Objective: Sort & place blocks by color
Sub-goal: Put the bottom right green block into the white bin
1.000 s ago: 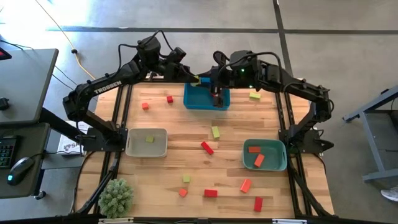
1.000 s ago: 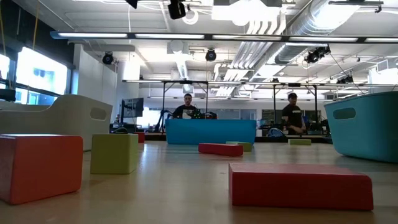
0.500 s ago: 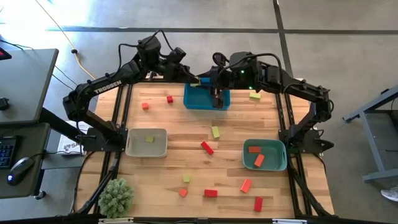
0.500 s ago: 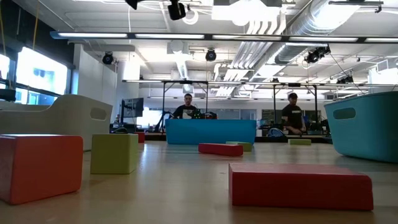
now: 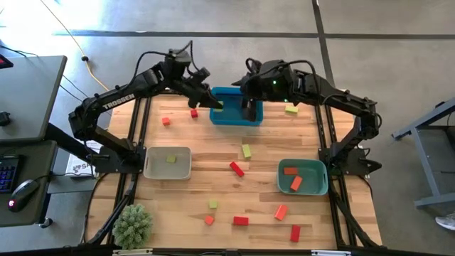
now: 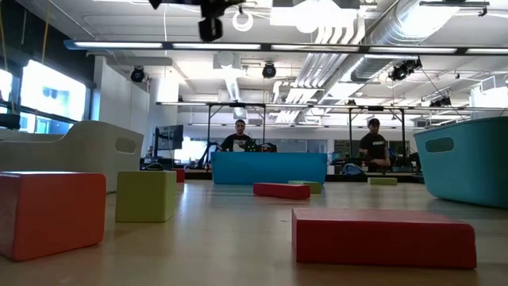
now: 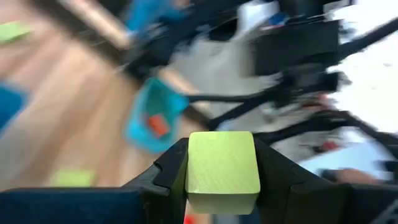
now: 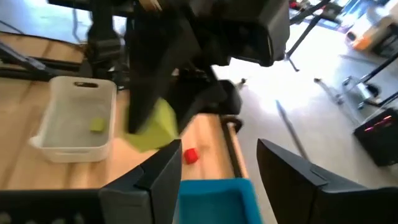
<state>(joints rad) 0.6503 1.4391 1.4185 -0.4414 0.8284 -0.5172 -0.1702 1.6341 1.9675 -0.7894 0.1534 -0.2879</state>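
A yellow-green block (image 7: 222, 165) sits between the fingers of my left gripper (image 5: 213, 105), in the air over the left rim of the blue tray (image 5: 236, 114) at the table's far middle. My right gripper (image 8: 217, 149) stands open with nothing between its fingers, above the same tray (image 8: 214, 193) and a little to the right of the block (image 8: 154, 127). Several red, orange-red and yellow-green blocks lie flat on the wooden table, among them a red one (image 5: 236, 168) and a yellow-green one (image 5: 246, 151). My left gripper pinches the yellow-green block by two opposite side faces (image 7: 191, 168) between its two fingers. The fingers come from the table's far left, slanting a little downward. The block is lifted clear, its top face showing between the fingers.
A beige tray (image 5: 168, 162) at the left holds one yellow-green block. A teal tray (image 5: 302, 178) at the right holds two orange-red blocks. A fuzzy green plant ball (image 5: 133, 226) sits at the near left corner. Two people stand in the room beyond the table.
My left gripper has come down and toward the table's near edge, tipping its fingers downward, and has carried the yellow-green block away from my right gripper to the blue tray's left rim. My right gripper has stayed over the tray.
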